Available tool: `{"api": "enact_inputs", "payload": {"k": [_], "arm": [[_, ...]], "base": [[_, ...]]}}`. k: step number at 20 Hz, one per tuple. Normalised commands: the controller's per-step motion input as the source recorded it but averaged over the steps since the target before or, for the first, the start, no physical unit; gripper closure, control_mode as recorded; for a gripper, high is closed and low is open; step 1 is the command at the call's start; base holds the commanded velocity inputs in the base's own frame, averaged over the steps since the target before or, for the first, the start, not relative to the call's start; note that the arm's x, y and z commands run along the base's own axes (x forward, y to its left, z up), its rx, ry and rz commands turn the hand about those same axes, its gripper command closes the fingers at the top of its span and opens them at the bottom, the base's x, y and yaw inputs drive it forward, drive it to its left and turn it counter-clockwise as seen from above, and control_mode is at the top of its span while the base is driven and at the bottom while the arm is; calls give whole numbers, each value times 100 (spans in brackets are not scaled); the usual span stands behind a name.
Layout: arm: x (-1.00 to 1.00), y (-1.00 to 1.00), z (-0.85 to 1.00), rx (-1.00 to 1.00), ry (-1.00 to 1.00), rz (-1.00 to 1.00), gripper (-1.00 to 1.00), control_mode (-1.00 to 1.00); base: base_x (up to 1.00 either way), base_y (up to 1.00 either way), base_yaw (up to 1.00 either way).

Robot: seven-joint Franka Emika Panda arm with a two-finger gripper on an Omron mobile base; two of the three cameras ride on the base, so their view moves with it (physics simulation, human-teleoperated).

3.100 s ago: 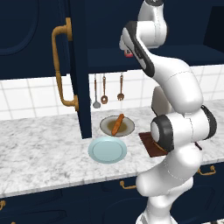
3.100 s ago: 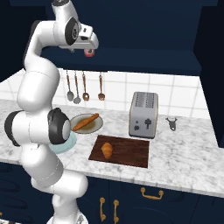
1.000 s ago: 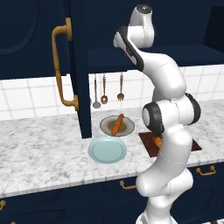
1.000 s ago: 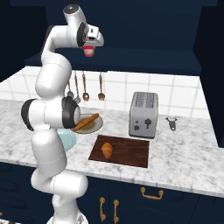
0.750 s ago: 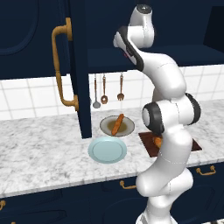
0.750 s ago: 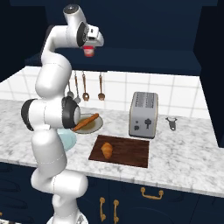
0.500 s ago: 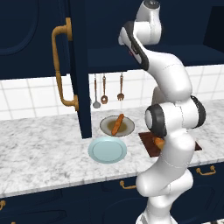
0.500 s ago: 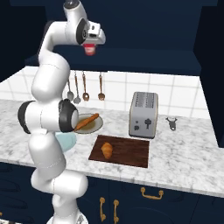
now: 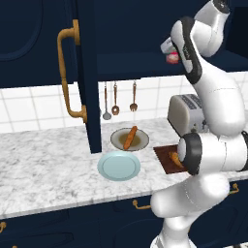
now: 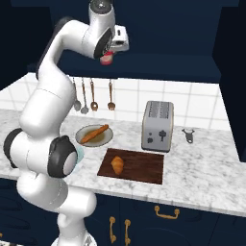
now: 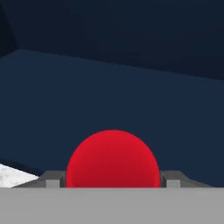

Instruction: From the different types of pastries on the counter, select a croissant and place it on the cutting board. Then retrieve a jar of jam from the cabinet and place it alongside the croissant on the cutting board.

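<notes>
The jaws pinch the jar of jam (image 11: 112, 159) high at the cabinet (image 9: 87, 72). The croissant (image 10: 116, 165) lies on the cutting board (image 10: 141, 166), long axis front-to-back.

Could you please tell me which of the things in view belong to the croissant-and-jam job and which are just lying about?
Belonging to the job:
- croissant, on the cutting board
- jar of jam, held in the pincer
- open cabinet

Just lying about:
- baguette stick on the beige plate
- light blue plate
- toaster
- hanging utensils
</notes>
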Motion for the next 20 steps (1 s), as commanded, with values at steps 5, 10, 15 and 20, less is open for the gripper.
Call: {"api": "enact_inputs", "payload": {"k": [5, 10, 15, 20], "arm": [[-93, -61, -16, -5, -14, 53, 100, -100], [-100, -52, -34, -21, -11, 57, 100, -100], [-92, -37, -64, -43, -5, 50, 100, -100], [-41, -15, -100, -49, 1, 25, 100, -100]], "base": [[0, 0, 0], [0, 0, 0], [0, 0, 0], [0, 0, 0]]}}
